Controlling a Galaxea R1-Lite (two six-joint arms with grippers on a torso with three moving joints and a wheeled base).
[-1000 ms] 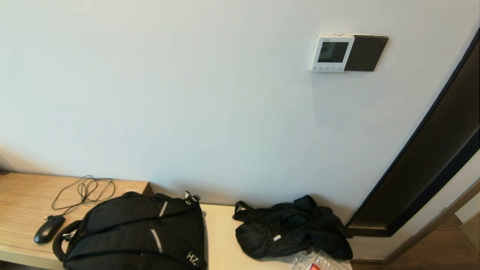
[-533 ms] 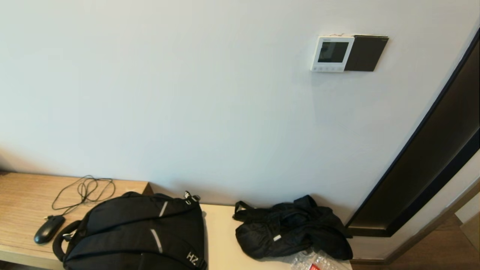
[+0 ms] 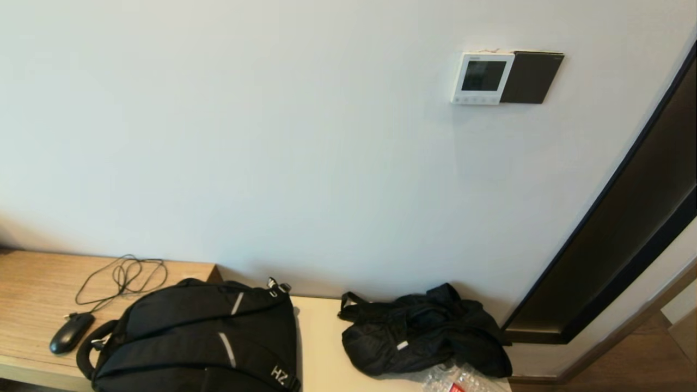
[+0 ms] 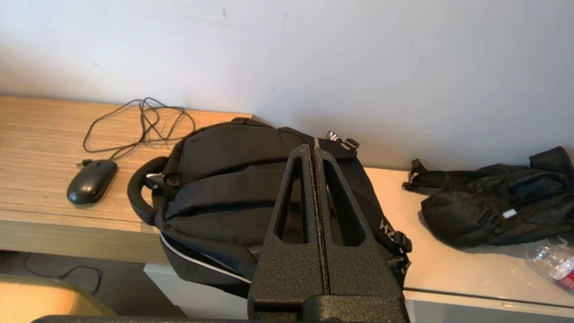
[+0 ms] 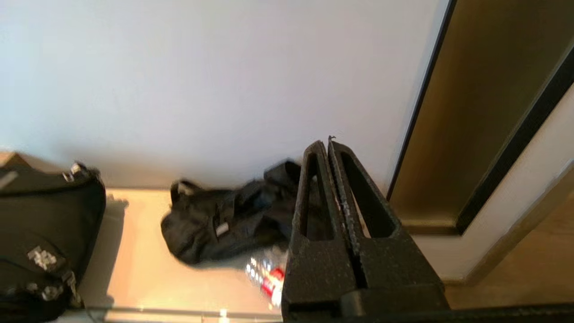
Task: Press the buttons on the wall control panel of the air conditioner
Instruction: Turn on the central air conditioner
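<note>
The white wall control panel point(image 3: 481, 78) hangs high on the wall at the upper right, with a dark screen and a row of tiny buttons point(image 3: 475, 99) along its bottom strip. It is out of both wrist views. Neither gripper shows in the head view. My left gripper point(image 4: 312, 149) is shut and empty, low over the black backpack point(image 4: 233, 179). My right gripper point(image 5: 326, 143) is shut and empty, low over the crumpled black bag point(image 5: 224, 220), pointing at the wall near the door frame.
A dark brown plate point(image 3: 531, 77) adjoins the panel on its right. A dark door frame point(image 3: 626, 218) runs down the right. On the desk lie a backpack point(image 3: 201, 337), a crumpled black bag point(image 3: 425, 329), a mouse point(image 3: 71, 332) with cable, and a plastic bottle point(image 3: 454, 381).
Nothing has changed in the head view.
</note>
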